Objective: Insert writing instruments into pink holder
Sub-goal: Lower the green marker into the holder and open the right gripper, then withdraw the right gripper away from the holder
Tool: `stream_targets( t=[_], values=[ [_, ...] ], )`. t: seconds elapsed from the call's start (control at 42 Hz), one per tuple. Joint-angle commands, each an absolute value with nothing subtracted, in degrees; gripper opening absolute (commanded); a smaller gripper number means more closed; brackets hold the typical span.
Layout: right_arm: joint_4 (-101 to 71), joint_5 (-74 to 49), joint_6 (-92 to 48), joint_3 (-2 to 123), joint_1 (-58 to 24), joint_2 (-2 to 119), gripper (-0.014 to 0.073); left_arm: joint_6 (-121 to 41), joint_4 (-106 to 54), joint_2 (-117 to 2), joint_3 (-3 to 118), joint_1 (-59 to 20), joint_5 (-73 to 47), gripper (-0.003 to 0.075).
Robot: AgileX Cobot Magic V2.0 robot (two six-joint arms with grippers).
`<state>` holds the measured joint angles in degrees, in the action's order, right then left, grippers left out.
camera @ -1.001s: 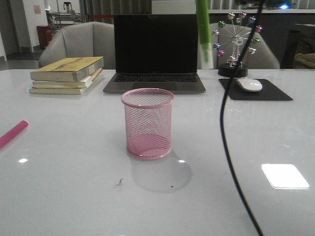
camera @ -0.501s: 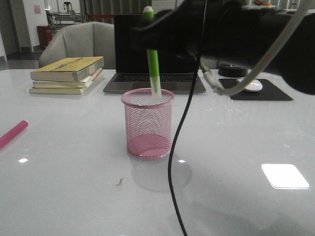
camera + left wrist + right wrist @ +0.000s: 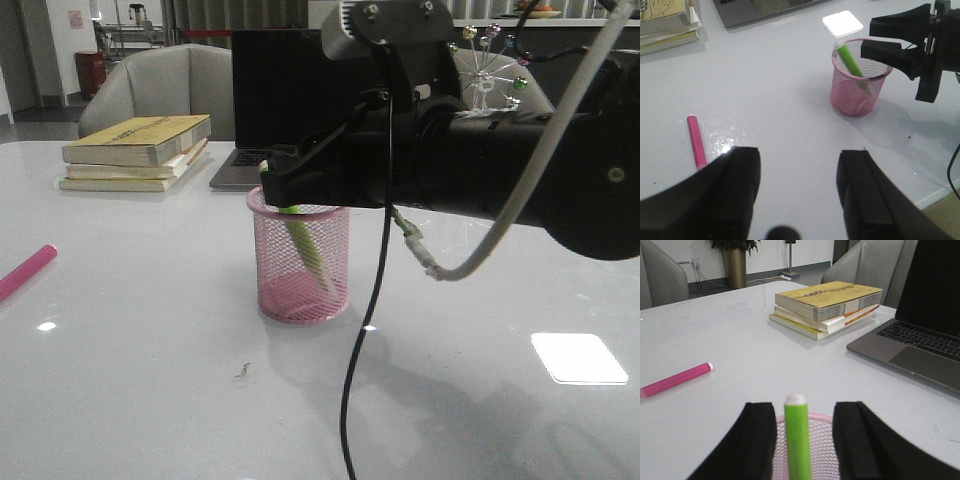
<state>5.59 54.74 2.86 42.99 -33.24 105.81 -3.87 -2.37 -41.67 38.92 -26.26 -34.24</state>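
Observation:
The pink holder [image 3: 300, 270] stands upright at mid-table. A green marker [image 3: 305, 245] leans inside it, lower end on the base and white top at the rim. My right gripper [image 3: 285, 178] hovers just over the rim, open; in the right wrist view the green marker [image 3: 797, 440] stands between the fingers [image 3: 757, 440] with a gap on each side, above the holder's rim [image 3: 822, 419]. A pink marker [image 3: 25, 272] lies flat near the table's left edge. My left gripper [image 3: 799, 165] is open and holds nothing, high over the table; the pink marker [image 3: 696, 141] and the holder [image 3: 857, 92] lie ahead of it.
A laptop [image 3: 270, 100] sits behind the holder, with stacked books [image 3: 135, 150] to its left. A ferris-wheel ornament [image 3: 490, 60] shows behind my right arm. A black cable [image 3: 365, 330] hangs from that arm across the front of the table.
My right arm came down from above with the green marker and lowered it into the holder. The fingers now stand apart from it and the marker leans inside.

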Motion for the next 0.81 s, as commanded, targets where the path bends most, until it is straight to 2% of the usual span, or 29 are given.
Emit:
stream_targets(
  t=[0.0,0.215,0.62,0.787],
  values=[
    [6.1,57.8,2.6,44.5,-33.2,101.1,0.0427,-4.1,-2.8,-41.7,40.5,-26.9,-30.1,0.0401],
    [6.1,41.0,2.6,44.5,-33.2,89.3,0.0426,-4.1,-2.8,-41.7,40.5,-26.9,-30.1,0.0401],
    [4.9,-7.6,2.6,44.0,-33.2,57.1,0.0426,-4.1,-2.8,-41.7,40.5,-26.9,-30.1,0.0401],
    [1.7,-22.2,2.6,41.7,-33.2,47.9,0.0426,-4.1,-2.8,-41.7,40.5,-26.9,-30.1,0.0401]
  ],
)
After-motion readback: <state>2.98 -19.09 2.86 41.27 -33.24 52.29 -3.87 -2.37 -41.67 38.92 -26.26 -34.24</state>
